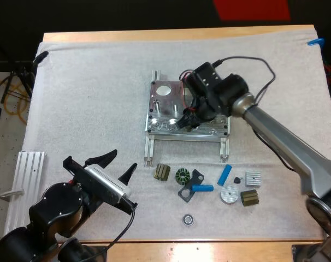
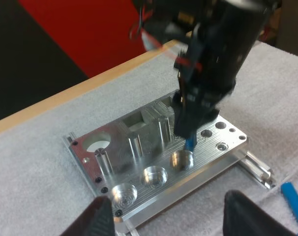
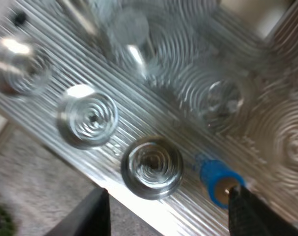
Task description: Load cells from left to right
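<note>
A wooden table (image 1: 176,34) carries a white mat (image 1: 100,82), and a metal fixture (image 1: 164,106) sits at the mat's centre.

1. Right arm: it reaches from the mat's right edge to the fixture. The right gripper (image 1: 190,119) points steeply down over the fixture's near edge. A blue cylinder (image 2: 189,143) projects below it. The claw does not clamp the cylinder.
2. Left arm: it sits at the mat's near left corner. The left gripper (image 1: 117,165) aims at the fixture, fingers (image 2: 97,219) wide apart and holding nothing.
3. Surroundings: upright posts (image 2: 135,146) stand just behind the pocket row. Two loose cylinders (image 1: 225,174) (image 1: 202,188) lie among small dark parts (image 1: 162,172) near the mat's near edge. A ribbed rail (image 1: 24,185) lies off its left edge.
4. Cylinder axis: close to upright, lower end down, beside the third pocket (image 2: 182,159).
</note>
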Available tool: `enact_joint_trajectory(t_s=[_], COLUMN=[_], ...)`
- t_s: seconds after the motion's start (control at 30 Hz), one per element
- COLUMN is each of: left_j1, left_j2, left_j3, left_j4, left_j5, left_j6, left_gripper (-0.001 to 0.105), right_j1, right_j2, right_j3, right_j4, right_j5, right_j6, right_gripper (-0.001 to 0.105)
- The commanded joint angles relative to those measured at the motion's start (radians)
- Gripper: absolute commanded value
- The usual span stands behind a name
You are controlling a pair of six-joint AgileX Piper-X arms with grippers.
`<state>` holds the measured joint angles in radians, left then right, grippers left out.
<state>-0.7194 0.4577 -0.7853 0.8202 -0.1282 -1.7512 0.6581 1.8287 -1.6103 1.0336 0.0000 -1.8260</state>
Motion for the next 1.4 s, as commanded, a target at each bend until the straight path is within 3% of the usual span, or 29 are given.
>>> enact_joint_trajectory(t_s=[0.0,0.23,0.43,0.8,1.0,1.17,1.37], left_j1=[0.001,0.001,0.001,0.001,0.001,0.001,0.001], left_j2=[0.001,0.001,0.001,0.012,0.112,0.262,0.459], left_j3=[0.0,0.0,0.0,0.0,0.0,0.0,0.0], left_j4=[-0.017,-0.017,-0.039,-0.14,-0.145,-0.145,-0.145], left_j5=[-0.018,-0.018,0.005,0.148,0.292,0.4,0.425], left_j6=[0.022,0.194,0.216,0.216,0.241,0.356,0.487], left_gripper=[0.049,0.049,0.049,0.049,0.049,0.049,0.049], right_j1=[-0.002,-0.002,-0.002,-0.002,-0.002,-0.002,-0.002], right_j2=[-0.068,-0.254,-0.408,-0.815,-1.081,-1.281,-1.404], right_j3=[-0.003,-0.003,0.023,0.413,0.611,0.7,0.744], right_j4=[-0.004,0.019,0.127,0.132,0.139,0.19,0.227], right_j5=[0.0,0.0,0.0,-0.05,-0.098,-0.098,-0.094], right_j6=[-0.002,-0.002,-0.002,0.006,0.051,0.051,0.051], right_gripper=[0.052,0.052,0.052,0.052,0.052,0.052,0.052])
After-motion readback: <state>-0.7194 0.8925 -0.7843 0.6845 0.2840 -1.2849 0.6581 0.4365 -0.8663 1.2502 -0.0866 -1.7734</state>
